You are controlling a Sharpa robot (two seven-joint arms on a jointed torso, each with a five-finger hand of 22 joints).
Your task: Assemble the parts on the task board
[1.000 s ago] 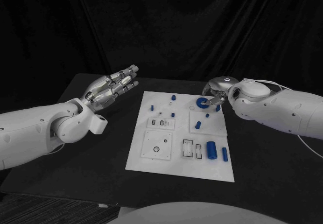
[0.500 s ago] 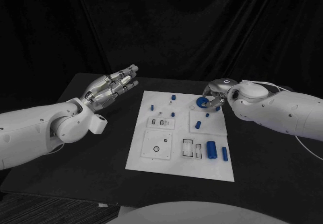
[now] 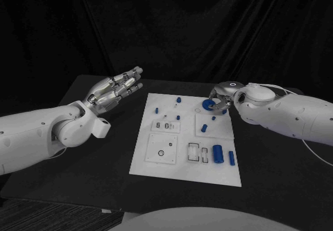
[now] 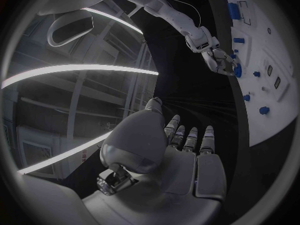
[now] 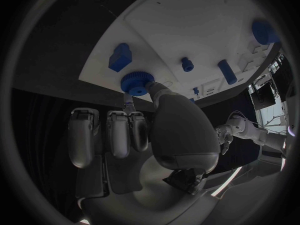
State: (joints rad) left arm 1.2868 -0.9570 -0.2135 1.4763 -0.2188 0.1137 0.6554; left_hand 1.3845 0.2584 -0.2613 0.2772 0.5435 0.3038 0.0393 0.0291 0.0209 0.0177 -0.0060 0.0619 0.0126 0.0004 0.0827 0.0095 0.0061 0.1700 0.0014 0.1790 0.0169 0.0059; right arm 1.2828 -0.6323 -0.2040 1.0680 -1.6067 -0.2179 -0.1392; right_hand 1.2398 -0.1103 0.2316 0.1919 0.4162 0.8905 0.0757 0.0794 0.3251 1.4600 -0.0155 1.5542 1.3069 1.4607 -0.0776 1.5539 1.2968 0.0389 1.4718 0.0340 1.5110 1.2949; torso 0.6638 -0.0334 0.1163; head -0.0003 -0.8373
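Note:
The white task board [image 3: 182, 166] lies in the middle of the black table. Near its far right corner my right hand [image 3: 222, 98] pinches a round blue knurled wheel [image 3: 207, 104] between thumb and finger, on the board. The right wrist view shows that wheel [image 5: 134, 81] at my fingertips [image 5: 129, 103], beside a small blue block [image 5: 120, 56] standing on the board [image 5: 187, 25]. My left hand [image 3: 114, 89] hovers to the left of the board, fingers straight and apart, holding nothing. The left wrist view shows its palm [image 4: 181, 150] and, farther off, my right hand [image 4: 219, 60].
Several blue parts stand or lie on the board: small pegs [image 3: 178, 100] at the far end, a short cylinder [image 3: 204, 128] in the middle, a thick cylinder [image 3: 218, 154] and a thin bar [image 3: 232, 159] near the front right. Bare black table [image 3: 104, 163] surrounds the board.
My right hand has edged slightly leftward while the blue wheel has stayed in place. The left hand has stayed still.

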